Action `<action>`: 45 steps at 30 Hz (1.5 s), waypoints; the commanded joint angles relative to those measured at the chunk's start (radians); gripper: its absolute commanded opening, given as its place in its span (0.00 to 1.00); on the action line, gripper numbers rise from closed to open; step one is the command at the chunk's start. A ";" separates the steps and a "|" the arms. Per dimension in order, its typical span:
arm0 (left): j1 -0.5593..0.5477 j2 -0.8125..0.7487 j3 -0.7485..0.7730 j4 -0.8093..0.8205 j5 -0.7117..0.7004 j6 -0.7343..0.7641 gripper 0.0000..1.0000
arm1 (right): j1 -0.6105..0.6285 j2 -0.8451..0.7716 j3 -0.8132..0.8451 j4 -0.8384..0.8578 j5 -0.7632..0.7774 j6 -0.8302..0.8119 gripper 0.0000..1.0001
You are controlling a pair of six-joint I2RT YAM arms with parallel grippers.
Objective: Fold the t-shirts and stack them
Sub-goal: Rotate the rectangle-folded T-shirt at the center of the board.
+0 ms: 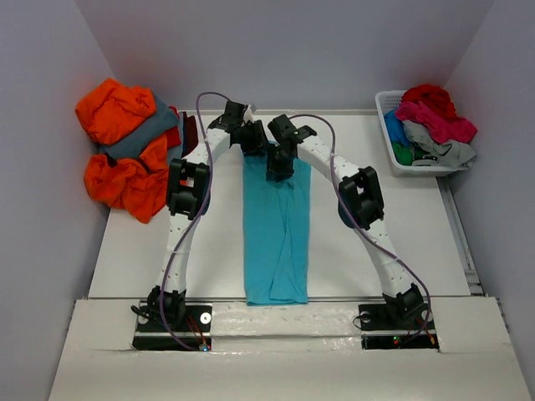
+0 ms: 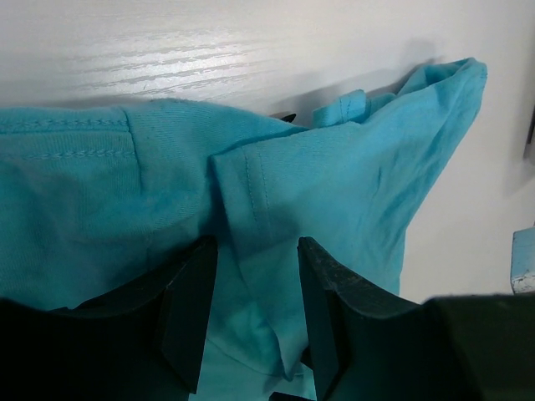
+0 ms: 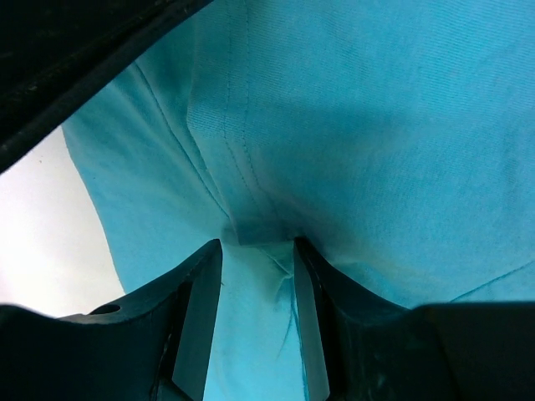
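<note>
Overhead, the turquoise t-shirt [image 1: 276, 242] lies as a long narrow strip down the middle of the white table [image 1: 401, 242], its near end at the table's front edge. Both arms reach to its far end, the left gripper [image 1: 251, 138] and right gripper [image 1: 279, 164] side by side there. Orange t-shirts [image 1: 113, 109] and a slate grey t-shirt [image 1: 142, 138] are heaped at the far left. At the far right, a white basket [image 1: 386, 109] holds a red t-shirt [image 1: 430, 96], a pink t-shirt [image 1: 435, 121] and a light grey t-shirt [image 1: 447, 150].

From the left wrist, the left gripper [image 2: 257, 251] is part open over a hemmed fold of the turquoise t-shirt [image 2: 351, 167], the cloth filling the gap between its fingers [image 2: 188, 309] above the table [image 2: 251, 50].

From the right wrist, the right gripper [image 3: 257, 251] is closing over a gathered, stitched fold of the turquoise t-shirt [image 3: 376, 150], which covers most of the view.
</note>
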 commanded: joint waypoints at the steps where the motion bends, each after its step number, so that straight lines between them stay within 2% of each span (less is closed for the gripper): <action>1: 0.004 -0.014 -0.011 0.025 0.029 0.025 0.54 | 0.002 0.001 0.063 -0.040 0.059 0.004 0.44; 3: 0.004 -0.013 -0.011 0.025 0.029 0.027 0.54 | 0.002 0.000 0.058 -0.029 0.061 0.010 0.37; 7: 0.004 -0.005 -0.010 0.027 0.029 0.027 0.53 | 0.002 0.000 0.072 -0.027 0.064 0.013 0.32; 21: 0.004 0.021 0.042 0.042 0.052 0.014 0.46 | 0.002 -0.011 0.070 -0.027 0.055 0.007 0.26; 32: 0.004 0.009 0.045 0.068 0.065 0.007 0.26 | 0.002 -0.031 0.023 -0.020 0.044 0.011 0.26; 33: 0.004 0.004 0.045 0.070 0.063 0.010 0.21 | 0.002 -0.034 0.023 -0.018 0.042 0.013 0.25; 37: 0.004 -0.016 0.036 0.081 0.059 0.019 0.16 | 0.002 -0.048 0.009 -0.017 0.042 0.013 0.25; 40: 0.004 -0.025 0.036 0.084 0.060 0.025 0.07 | 0.002 -0.062 -0.008 -0.012 0.041 0.014 0.25; 45: -0.006 -0.043 0.039 0.087 0.056 0.048 0.06 | 0.002 -0.081 -0.038 -0.001 0.042 0.019 0.22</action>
